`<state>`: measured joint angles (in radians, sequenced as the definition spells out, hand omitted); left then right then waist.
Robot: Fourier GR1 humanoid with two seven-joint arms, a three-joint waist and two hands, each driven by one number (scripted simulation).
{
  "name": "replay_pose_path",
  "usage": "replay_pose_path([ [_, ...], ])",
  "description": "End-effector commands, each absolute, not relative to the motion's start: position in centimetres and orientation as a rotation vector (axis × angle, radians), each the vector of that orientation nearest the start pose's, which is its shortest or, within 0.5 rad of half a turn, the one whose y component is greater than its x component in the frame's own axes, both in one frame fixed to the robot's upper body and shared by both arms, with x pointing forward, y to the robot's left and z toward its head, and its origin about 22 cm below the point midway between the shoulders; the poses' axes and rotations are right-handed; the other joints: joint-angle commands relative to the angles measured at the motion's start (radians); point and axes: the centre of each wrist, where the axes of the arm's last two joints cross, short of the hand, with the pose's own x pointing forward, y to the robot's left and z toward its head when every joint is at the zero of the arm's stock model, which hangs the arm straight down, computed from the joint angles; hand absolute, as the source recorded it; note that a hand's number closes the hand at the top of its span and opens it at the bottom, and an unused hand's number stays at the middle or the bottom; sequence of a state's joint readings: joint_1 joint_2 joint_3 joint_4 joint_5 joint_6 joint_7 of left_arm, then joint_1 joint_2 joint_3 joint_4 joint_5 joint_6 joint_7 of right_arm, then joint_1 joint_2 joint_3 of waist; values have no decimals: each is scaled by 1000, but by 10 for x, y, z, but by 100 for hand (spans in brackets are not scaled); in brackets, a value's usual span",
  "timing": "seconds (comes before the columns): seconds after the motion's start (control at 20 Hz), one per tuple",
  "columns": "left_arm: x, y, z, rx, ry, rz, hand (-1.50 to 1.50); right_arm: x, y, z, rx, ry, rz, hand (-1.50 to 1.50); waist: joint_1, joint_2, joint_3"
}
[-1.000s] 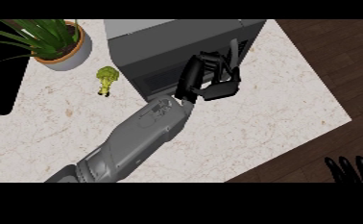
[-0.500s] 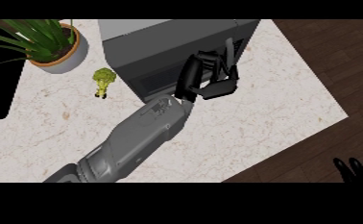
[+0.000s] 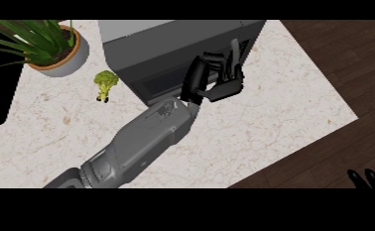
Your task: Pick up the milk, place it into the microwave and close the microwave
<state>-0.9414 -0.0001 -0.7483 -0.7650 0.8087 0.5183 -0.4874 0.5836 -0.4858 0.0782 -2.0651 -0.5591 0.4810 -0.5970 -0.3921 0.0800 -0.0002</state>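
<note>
Finds the left hand point(image 3: 218, 82) at the microwave point(image 3: 176, 41) front, on its right edge, fingers point(image 3: 233, 59) bent and curled toward the thumb against the door, clamped on nothing. Records almost no shift from half a second ago: same contact, same pose. Notes the right hand point(image 3: 359, 178) resting far below-right of the microwave, sunk lower than before; finger state not discernible. Sees no milk anywhere; presumably inside the microwave. Judges door closing at or near completion. Broccoli point(image 3: 105, 84) left of the microwave, untouched.
</note>
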Motion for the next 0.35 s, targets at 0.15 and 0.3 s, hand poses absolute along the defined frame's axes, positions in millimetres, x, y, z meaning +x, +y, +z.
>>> replay_pose_path([
  [0.15,370,12,55,-260,-1812,-179,150,102,-312,61,680,-2010,153,-150,-23,11,1],
  [0.3,372,11,56,-260,-1807,-161,150,100,-309,64,697,-2003,151,-150,-19,8,0],
])
